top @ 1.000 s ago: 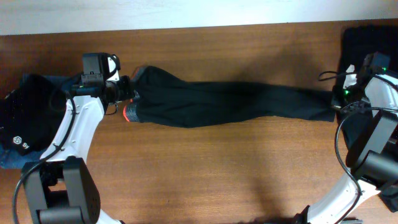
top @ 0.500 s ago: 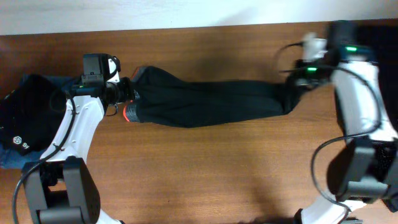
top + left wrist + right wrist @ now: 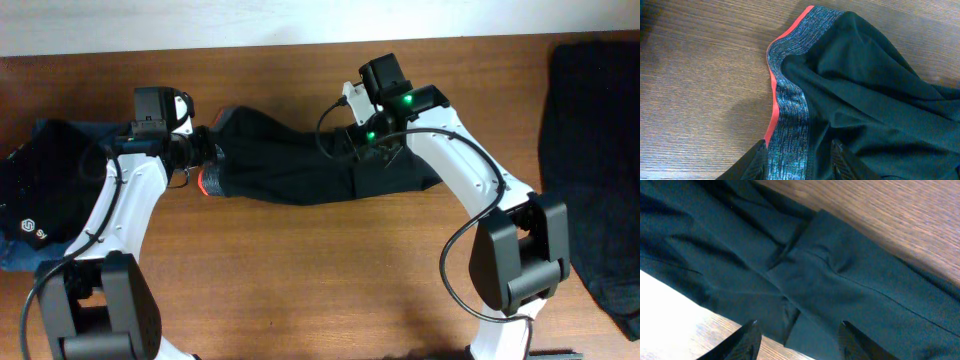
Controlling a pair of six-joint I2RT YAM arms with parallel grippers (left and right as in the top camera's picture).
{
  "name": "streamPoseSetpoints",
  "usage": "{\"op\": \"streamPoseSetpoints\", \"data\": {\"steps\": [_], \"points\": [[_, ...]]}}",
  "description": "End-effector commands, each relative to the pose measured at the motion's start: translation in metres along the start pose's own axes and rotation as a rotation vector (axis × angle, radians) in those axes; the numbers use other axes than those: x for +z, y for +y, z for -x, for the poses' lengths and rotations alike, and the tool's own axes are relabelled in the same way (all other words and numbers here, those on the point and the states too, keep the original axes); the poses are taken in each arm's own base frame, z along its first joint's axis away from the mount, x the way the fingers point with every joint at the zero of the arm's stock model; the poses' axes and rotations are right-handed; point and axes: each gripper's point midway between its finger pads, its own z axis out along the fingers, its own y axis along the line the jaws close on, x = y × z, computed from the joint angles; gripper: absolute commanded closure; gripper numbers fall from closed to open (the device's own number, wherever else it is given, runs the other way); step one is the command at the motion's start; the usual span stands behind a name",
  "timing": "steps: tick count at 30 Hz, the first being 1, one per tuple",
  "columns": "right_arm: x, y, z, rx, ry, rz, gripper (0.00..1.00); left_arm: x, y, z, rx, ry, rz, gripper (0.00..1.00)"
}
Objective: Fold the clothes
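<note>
Trousers (image 3: 285, 165): black, lying flat on the table (image 3: 300, 290), stretched between the two pincers; the leg end is doubled back over the middle of the garment.
Waistband (image 3: 790, 110): grey with a red-orange edge, curving up and away from the left pincer in the left wrist view; its near end runs down beneath that pincer's fingers.
Left pincer (image 3: 797, 162): open above the waistband, not yet gripping it. Bare wood shows to its left, black cloth to its right.
Right pincer (image 3: 800, 337): jaws apart, gripping nothing; both fingers (image 3: 749, 340) hang well above the cloth.
Leg end (image 3: 840, 265): lies just ahead of the right pincer, on top of the lower layer of trousers; its hem corner points toward the bare wood beyond.
Creases: a bunched knot of folds sits directly in front of the right pincer's gap.
Dark garment (image 3: 590, 150): spread at the table's edge, well apart from the right pincer on its outer side.
Black bundle (image 3: 40, 190): behind the left pincer, beside its arm, with a strip of jeans (image 3: 12, 258) showing beneath; whether they touch the arm I cannot tell.
</note>
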Motion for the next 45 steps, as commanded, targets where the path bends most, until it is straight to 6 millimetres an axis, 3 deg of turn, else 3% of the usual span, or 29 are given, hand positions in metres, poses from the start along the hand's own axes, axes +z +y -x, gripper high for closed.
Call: {"op": "streamPoseSetpoints", "data": {"steps": [1,5,6,11,14,16,17,18,19,20,23,28,29,31,32,34,35,37,38,40,42,43,45], "points": [[-0.008,-0.033,-0.006,0.062,0.013,-0.061,0.46,0.003,-0.001,-0.002,0.013,0.011,-0.006,0.54],[-0.020,-0.087,-0.033,0.192,0.073,-0.104,0.46,0.008,0.000,-0.005,0.012,0.025,-0.004,0.13],[-0.022,-0.096,-0.038,0.217,0.083,-0.109,0.46,0.014,0.000,-0.008,0.009,0.041,-0.005,0.08],[-0.029,-0.116,-0.054,0.273,0.121,-0.119,0.46,0.060,0.005,-0.037,-0.008,0.158,-0.026,0.07],[-0.029,-0.115,-0.055,0.273,0.125,-0.118,0.46,0.087,-0.022,-0.055,-0.031,0.224,-0.213,0.07],[-0.029,-0.114,-0.057,0.275,0.132,-0.116,0.47,0.085,-0.044,-0.059,-0.013,0.246,-0.354,0.19],[-0.029,-0.114,-0.057,0.275,0.133,-0.116,0.47,0.076,-0.063,-0.059,0.018,0.248,-0.485,0.32],[-0.029,-0.114,-0.058,0.276,0.137,-0.115,0.48,0.073,-0.068,-0.060,0.015,0.253,-0.517,0.46],[-0.029,-0.114,-0.059,0.277,0.141,-0.115,0.48,0.071,-0.071,-0.060,0.013,0.255,-0.537,0.63],[-0.030,-0.113,-0.062,0.279,0.153,-0.112,0.48,0.069,-0.074,-0.060,0.011,0.258,-0.554,0.96],[-0.030,-0.112,-0.063,0.280,0.156,-0.112,0.48,0.065,-0.061,-0.053,-0.016,0.240,-0.541,1.00],[-0.032,-0.119,-0.067,0.300,0.161,-0.115,0.52,0.007,0.029,-0.009,-0.107,0.083,-0.296,1.00],[-0.033,-0.123,-0.068,0.312,0.159,-0.118,0.53,-0.005,0.038,-0.001,-0.100,0.045,-0.280,1.00],[-0.040,-0.145,-0.080,0.404,0.164,-0.131,0.52,-0.031,0.066,0.016,-0.090,-0.041,-0.145,1.00],[-0.045,-0.158,-0.090,0.444,0.177,-0.138,0.53,-0.039,0.065,0.021,-0.079,-0.062,-0.140,1.00],[-0.049,-0.163,-0.099,0.472,0.197,-0.138,0.53,-0.046,0.026,0.031,0.005,-0.081,-0.181,1.00],[-0.049,-0.163,-0.099,0.472,0.200,-0.137,0.53,-0.048,-0.019,0.036,0.134,-0.095,-0.212,1.00],[-0.049,-0.163,-0.100,0.473,0.201,-0.137,0.53,-0.050,-0.059,0.036,0.268,-0.111,-0.207,1.00],[-0.049,-0.163,-0.100,0.473,0.201,-0.137,0.53,-0.052,-0.102,0.030,0.406,-0.127,-0.226,1.00],[-0.050,-0.162,-0.102,0.475,0.211,-0.134,0.53,-0.051,-0.189,-0.001,0.716,-0.174,-0.261,1.00],[-0.050,-0.160,-0.105,0.477,0.223,-0.131,0.53,-0.032,-0.248,-0.048,0.957,-0.153,-0.292,1.00],[-0.050,-0.159,-0.106,0.478,0.232,-0.129,0.53,-0.018,-0.256,-0.061,0.992,-0.134,-0.260,1.00],[-0.051,-0.159,-0.107,0.479,0.232,-0.129,0.53,-0.010,-0.261,-0.070,1.006,-0.117,-0.266,1.00]]}}
